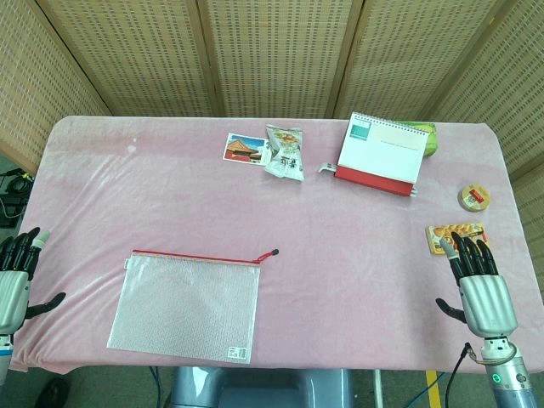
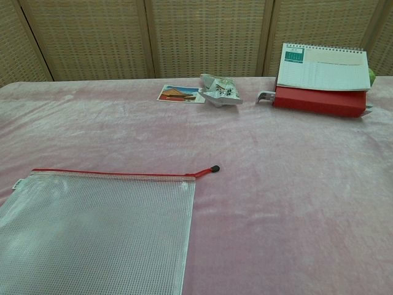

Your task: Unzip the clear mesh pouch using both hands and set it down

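Observation:
The clear mesh pouch (image 1: 187,303) lies flat on the pink tablecloth near the front left, its red zipper along the far edge and shut. The red pull tab with a black tip (image 1: 269,254) sticks out at the pouch's right corner. The chest view shows the same pouch (image 2: 92,233) and its pull tab (image 2: 209,169). My left hand (image 1: 17,276) hovers at the table's left edge, fingers spread, holding nothing, well left of the pouch. My right hand (image 1: 480,285) is at the front right, fingers straight and apart, empty. Neither hand appears in the chest view.
At the back stand a desk calendar on a red base (image 1: 380,153), a plastic snack packet (image 1: 284,151) and a postcard (image 1: 246,148). A round tape roll (image 1: 474,197) and an orange card (image 1: 450,233) lie just beyond my right hand. Wicker screens enclose the table.

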Robot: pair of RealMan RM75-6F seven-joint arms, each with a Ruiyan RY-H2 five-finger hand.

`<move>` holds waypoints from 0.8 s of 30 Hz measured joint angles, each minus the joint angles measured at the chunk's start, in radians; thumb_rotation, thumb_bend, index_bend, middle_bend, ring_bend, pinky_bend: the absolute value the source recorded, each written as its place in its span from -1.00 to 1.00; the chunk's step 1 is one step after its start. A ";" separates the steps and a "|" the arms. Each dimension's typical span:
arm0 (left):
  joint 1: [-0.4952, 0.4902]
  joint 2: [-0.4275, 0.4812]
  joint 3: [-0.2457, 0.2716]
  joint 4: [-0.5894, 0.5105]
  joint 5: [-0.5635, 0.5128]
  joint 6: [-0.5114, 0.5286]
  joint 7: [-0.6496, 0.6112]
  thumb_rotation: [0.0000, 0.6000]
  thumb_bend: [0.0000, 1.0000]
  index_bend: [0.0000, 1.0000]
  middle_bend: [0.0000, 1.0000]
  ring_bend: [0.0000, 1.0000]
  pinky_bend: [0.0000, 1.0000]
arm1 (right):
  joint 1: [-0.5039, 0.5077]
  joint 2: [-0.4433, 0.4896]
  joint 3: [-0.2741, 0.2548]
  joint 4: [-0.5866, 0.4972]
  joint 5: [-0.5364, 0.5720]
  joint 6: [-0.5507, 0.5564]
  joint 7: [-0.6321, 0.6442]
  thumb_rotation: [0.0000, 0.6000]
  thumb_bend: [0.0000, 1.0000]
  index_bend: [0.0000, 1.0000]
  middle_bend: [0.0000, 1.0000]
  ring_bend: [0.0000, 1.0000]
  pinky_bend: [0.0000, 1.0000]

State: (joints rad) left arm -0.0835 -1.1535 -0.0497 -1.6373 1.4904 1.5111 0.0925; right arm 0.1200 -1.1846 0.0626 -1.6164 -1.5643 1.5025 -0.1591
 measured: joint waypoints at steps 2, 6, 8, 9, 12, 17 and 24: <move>-0.001 0.000 0.000 0.000 0.000 -0.002 -0.001 1.00 -1.00 -1.00 -1.00 -1.00 -1.00 | 0.000 0.000 0.000 0.001 0.000 0.000 -0.001 1.00 -1.00 -1.00 -1.00 -1.00 -1.00; -0.006 -0.002 -0.001 0.002 -0.002 -0.012 0.003 1.00 -1.00 -1.00 -1.00 -1.00 -1.00 | 0.000 0.000 0.002 0.002 0.005 -0.002 0.000 1.00 -1.00 -1.00 -1.00 -1.00 -1.00; -0.015 -0.005 -0.003 0.001 -0.003 -0.025 0.006 1.00 -1.00 -1.00 -1.00 -1.00 -1.00 | 0.001 0.000 0.004 0.002 0.010 -0.006 -0.001 1.00 -1.00 -1.00 -1.00 -1.00 -1.00; -0.021 -0.006 -0.006 0.000 -0.003 -0.031 0.008 1.00 -1.00 -1.00 -0.94 -0.97 -1.00 | 0.002 0.000 0.005 0.002 0.013 -0.007 -0.003 1.00 -1.00 -1.00 -1.00 -1.00 -1.00; -0.050 -0.030 -0.031 0.012 0.016 -0.029 0.003 1.00 -1.00 -0.99 0.09 -0.16 -0.40 | 0.004 -0.004 0.009 0.006 0.024 -0.014 -0.009 1.00 -1.00 -1.00 -1.00 -1.00 -1.00; -0.125 -0.065 -0.066 0.015 0.047 -0.068 -0.012 1.00 -1.00 -0.52 0.88 0.65 0.66 | 0.009 -0.011 0.018 0.015 0.045 -0.025 -0.017 1.00 -1.00 -1.00 -1.00 -1.00 -1.00; -0.283 -0.081 -0.141 -0.077 -0.061 -0.305 0.124 1.00 -1.00 -0.30 0.99 0.78 0.97 | 0.017 -0.030 0.034 0.033 0.090 -0.045 -0.052 1.00 -1.00 -1.00 -1.00 -1.00 -1.00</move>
State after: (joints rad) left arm -0.3664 -1.2342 -0.1906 -1.7143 1.4291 1.2060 0.2168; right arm 0.1372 -1.2143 0.0971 -1.5836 -1.4742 1.4574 -0.2116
